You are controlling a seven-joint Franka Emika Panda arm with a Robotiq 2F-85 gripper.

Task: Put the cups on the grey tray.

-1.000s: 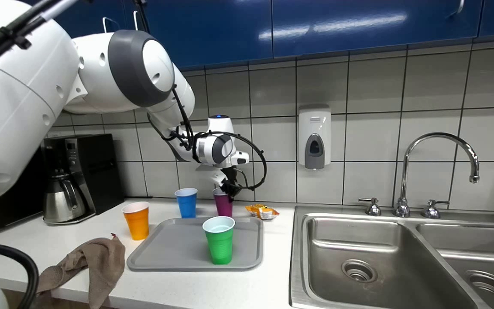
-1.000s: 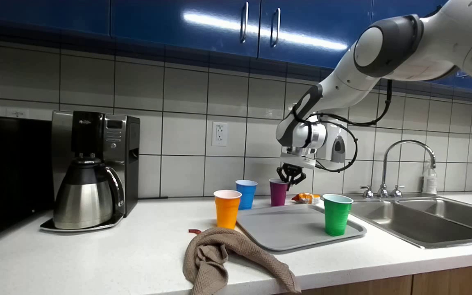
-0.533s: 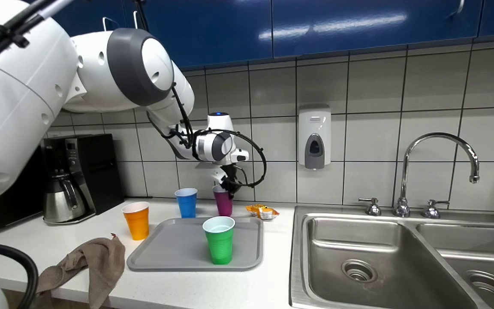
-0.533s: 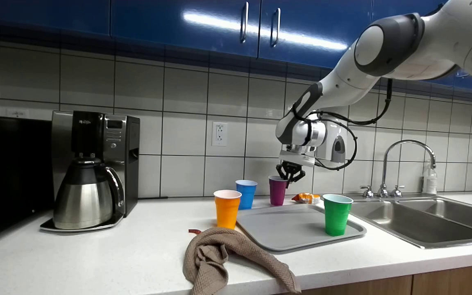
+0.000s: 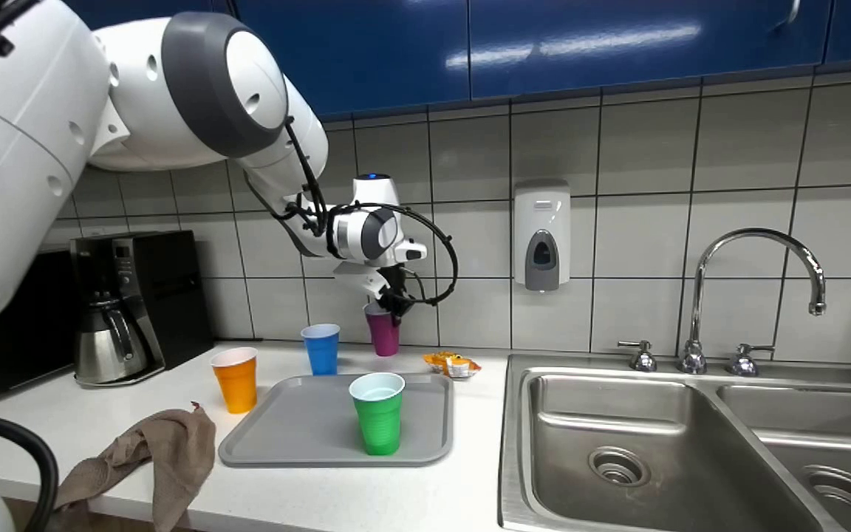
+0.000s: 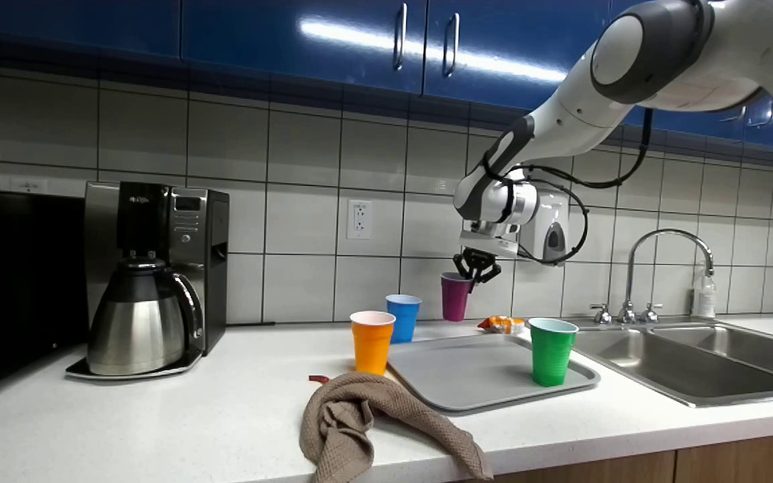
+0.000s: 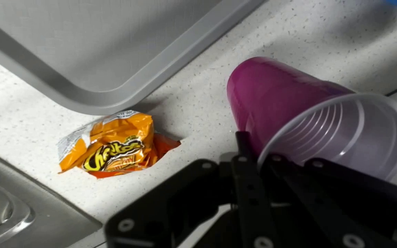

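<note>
My gripper [image 7: 253, 148] is shut on the rim of the purple cup [image 7: 274, 93], one finger outside the wall and one inside, where its tip is hidden. The purple cup [image 6: 454, 298] is upright and raised above the counter behind the grey tray [image 6: 460, 376]; the gripper also shows in an exterior view [image 5: 394, 314]. The green cup [image 5: 380, 425] stands on the grey tray [image 5: 300, 421], near its front right in that view. The blue cup [image 5: 320, 351] stands on the counter behind the tray. The orange cup [image 5: 236, 380] stands on the counter beside the tray.
An orange snack bag [image 7: 115, 148] lies by the tray's corner, between tray and sink [image 5: 518, 443]. A brown towel [image 6: 366, 422] lies at the counter's front edge. A coffee maker [image 6: 192, 268] stands farther along. A soap dispenser [image 5: 542, 236] hangs on the tiled wall.
My gripper has risen with the purple cup, which has lifted off the counter. The green, blue and orange cups and the tray have not moved.
</note>
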